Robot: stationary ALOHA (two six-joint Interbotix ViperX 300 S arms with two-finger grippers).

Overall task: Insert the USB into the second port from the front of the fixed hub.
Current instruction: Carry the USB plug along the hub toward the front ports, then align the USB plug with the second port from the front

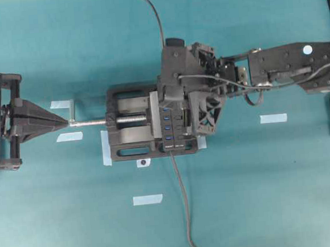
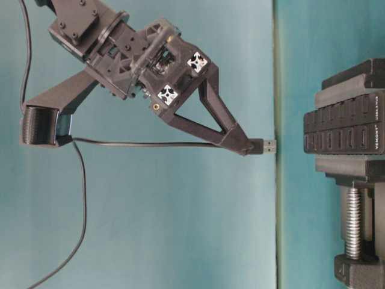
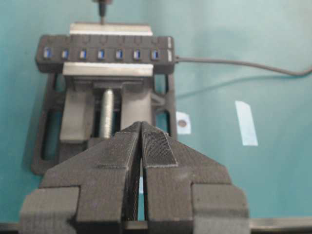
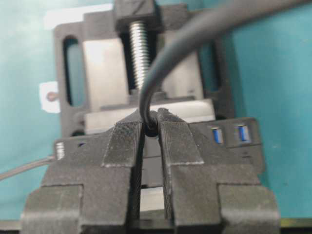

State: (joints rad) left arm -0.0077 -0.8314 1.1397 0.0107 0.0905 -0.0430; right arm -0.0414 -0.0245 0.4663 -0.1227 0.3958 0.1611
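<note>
The fixed hub (image 3: 105, 53) is a long black bar with a row of blue ports, clamped in a black vise (image 1: 132, 130). My right gripper (image 2: 243, 144) is shut on the USB (image 2: 264, 146). Its metal tip sticks out past the fingertips and points at the hub (image 2: 346, 129), with a clear gap between them. In the right wrist view the jaws (image 4: 152, 117) pinch the plug's back end, and the dark cable (image 4: 165, 63) arcs away over the vise. Two blue ports (image 4: 229, 134) show to the right of the fingers. My left gripper (image 1: 66, 123) is shut and empty, its tips at the outer end of the vise screw (image 1: 93, 122).
The hub's own cable (image 1: 182, 202) runs from the hub toward the front edge. Several strips of blue tape (image 1: 273, 118) lie on the teal table, one with a dark dot (image 1: 143, 162) just in front of the vise. The USB cable (image 1: 150, 10) trails off to the back.
</note>
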